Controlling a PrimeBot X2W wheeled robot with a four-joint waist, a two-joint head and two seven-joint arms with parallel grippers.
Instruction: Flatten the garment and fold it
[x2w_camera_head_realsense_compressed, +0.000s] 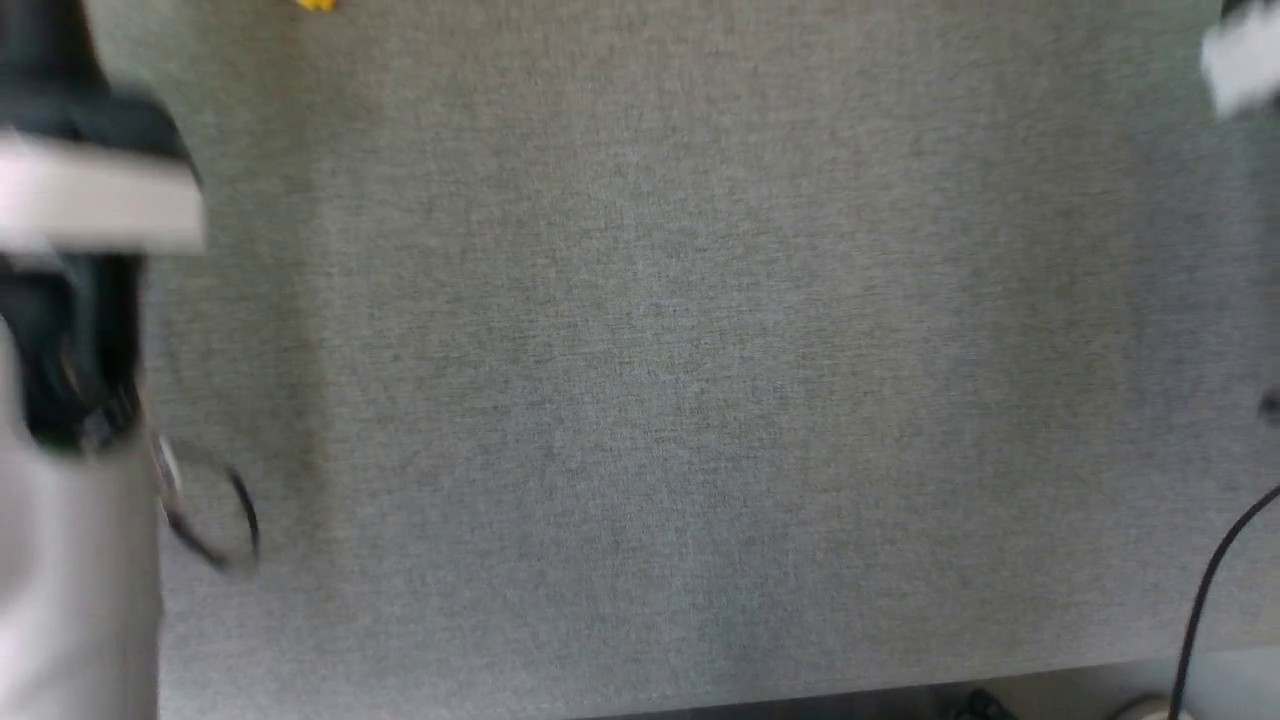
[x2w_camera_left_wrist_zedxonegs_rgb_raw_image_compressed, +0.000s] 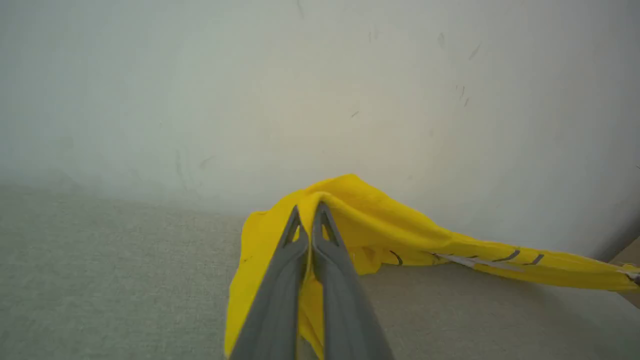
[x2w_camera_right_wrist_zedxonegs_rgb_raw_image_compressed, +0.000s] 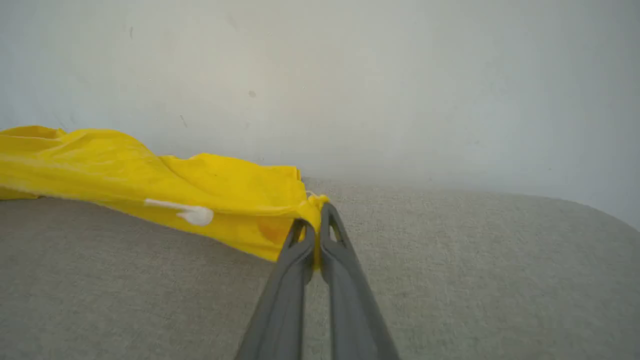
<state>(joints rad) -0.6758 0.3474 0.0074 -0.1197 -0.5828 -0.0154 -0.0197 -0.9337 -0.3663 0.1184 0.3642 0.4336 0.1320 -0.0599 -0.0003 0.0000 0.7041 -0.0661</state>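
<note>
The garment (x2w_camera_left_wrist_zedxonegs_rgb_raw_image_compressed: 380, 225) is bright yellow cloth with dark stripes, lifted into a peak over the grey table in the left wrist view. My left gripper (x2w_camera_left_wrist_zedxonegs_rgb_raw_image_compressed: 310, 210) is shut on that peak, and cloth hangs down on both sides of its fingers. In the right wrist view the garment (x2w_camera_right_wrist_zedxonegs_rgb_raw_image_compressed: 210, 200) stretches away to the left, a white tag on it, and my right gripper (x2w_camera_right_wrist_zedxonegs_rgb_raw_image_compressed: 318, 212) is shut on its near corner. The head view is blurred; a scrap of the yellow garment (x2w_camera_head_realsense_compressed: 315, 5) shows at the top edge.
A grey fabric-covered table (x2w_camera_head_realsense_compressed: 660, 400) spreads across the head view, with its front edge near the bottom. A pale wall (x2w_camera_left_wrist_zedxonegs_rgb_raw_image_compressed: 320, 90) rises behind the table. My left arm (x2w_camera_head_realsense_compressed: 70, 300) stands at the left edge, and a black cable (x2w_camera_head_realsense_compressed: 1210, 590) hangs at the lower right.
</note>
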